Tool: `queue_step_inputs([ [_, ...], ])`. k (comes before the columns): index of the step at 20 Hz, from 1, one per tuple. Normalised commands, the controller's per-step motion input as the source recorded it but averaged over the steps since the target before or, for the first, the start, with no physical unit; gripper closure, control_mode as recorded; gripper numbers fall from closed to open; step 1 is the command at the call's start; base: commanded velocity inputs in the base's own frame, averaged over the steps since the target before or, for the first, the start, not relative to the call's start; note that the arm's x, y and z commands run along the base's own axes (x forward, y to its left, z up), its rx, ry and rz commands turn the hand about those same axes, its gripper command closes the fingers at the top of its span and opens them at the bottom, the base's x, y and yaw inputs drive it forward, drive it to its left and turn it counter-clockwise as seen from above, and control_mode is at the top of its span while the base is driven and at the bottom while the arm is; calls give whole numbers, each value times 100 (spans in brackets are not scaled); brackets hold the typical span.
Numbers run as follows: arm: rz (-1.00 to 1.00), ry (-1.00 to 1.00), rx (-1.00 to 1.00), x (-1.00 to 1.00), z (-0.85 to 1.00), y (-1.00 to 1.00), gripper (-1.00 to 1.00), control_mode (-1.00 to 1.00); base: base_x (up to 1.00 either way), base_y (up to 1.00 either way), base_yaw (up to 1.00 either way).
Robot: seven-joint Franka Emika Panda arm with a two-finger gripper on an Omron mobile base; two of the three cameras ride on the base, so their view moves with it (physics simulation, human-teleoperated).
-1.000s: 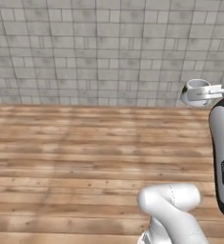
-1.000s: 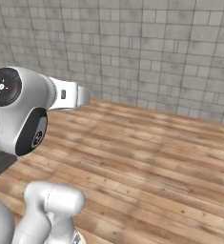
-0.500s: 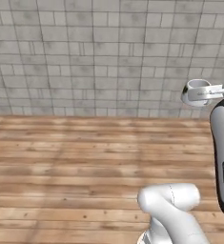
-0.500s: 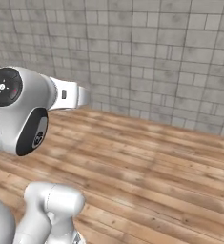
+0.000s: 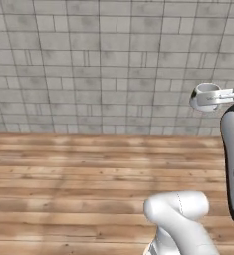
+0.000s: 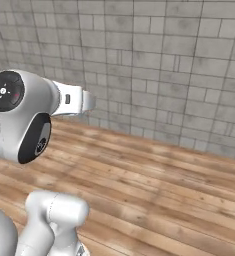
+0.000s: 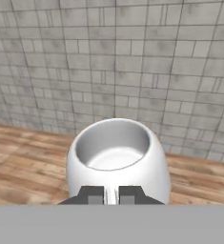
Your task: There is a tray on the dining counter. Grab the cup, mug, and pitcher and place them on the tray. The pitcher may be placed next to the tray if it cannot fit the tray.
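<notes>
The tool (image 7: 111, 195) is clenched on the mug (image 7: 117, 159), its two dark tips pinched tight at the near side where the handle would sit, and a narrow white strip of the handle itself shows between them. That narrow pinch suits a thin handle or rim, not the mug's full round body. The mug rides upright, mouth up, and appears empty. Carried level like that, it should go down flat on the tray without tipping.

In the left base view the mug (image 5: 204, 95) hangs high in the air out in front of the arm, above the wooden floor (image 5: 78, 179) and against the grey tiled wall (image 5: 98, 64). No bench is under it, so I judge this to be a carrying leg, with the base on its way to the dining bench and the arm held up to keep the mug clear of everything.

The count, measured from the mug:
- one mug, in the tool
- one wall, well beyond the mug
- one floor, far below the mug
</notes>
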Motion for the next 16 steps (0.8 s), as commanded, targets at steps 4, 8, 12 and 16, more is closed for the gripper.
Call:
queue_step_inputs([
  [4, 0, 0, 0, 0, 0, 0, 100, 100, 100, 40, 10],
  [8, 0, 0, 0, 0, 0, 0, 100, 100, 100, 15, 53],
  [12, 0, 0, 0, 0, 0, 0, 100, 100, 100, 0, 65],
  [16, 0, 0, 0, 0, 0, 0, 100, 100, 100, 0, 61],
])
